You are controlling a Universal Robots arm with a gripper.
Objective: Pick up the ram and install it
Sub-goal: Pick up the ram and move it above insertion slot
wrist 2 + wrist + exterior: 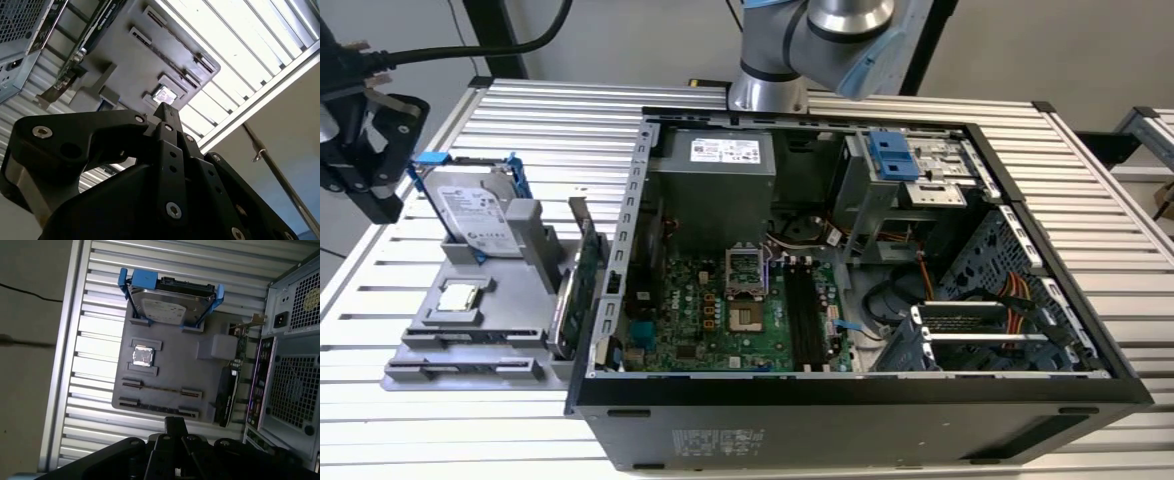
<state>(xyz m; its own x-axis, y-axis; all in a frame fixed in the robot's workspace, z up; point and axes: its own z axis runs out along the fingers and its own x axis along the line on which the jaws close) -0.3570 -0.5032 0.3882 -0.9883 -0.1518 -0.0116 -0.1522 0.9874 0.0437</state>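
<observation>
One slim dark strip, which I take to be the ram [159, 407] though its colour does not show, stands on edge between the end clips of a slot row in the grey tray [170, 365]. It sits in the row farthest from the hard drive in its blue frame [167, 305], along the tray's near edge in the exterior view. A second clip row lies just beside it, then the processor chip [142, 357] in its pocket. The green expansion card [227, 390] stands on edge along the tray's side next to the open computer case [854, 395].

The black gripper [175, 424] hangs apart from the ram. Its fingers [167, 125] are pressed together with nothing between them, and the tip lies just outside the tray's edge in the first wrist view. In the exterior view it sits raised at the exterior view's left, left of the tray. Inside the case the motherboard [720, 310] lies exposed, its long black memory slots [803, 320] toward the exterior view's right. Everything rests on a slatted metal table [1121, 230]
</observation>
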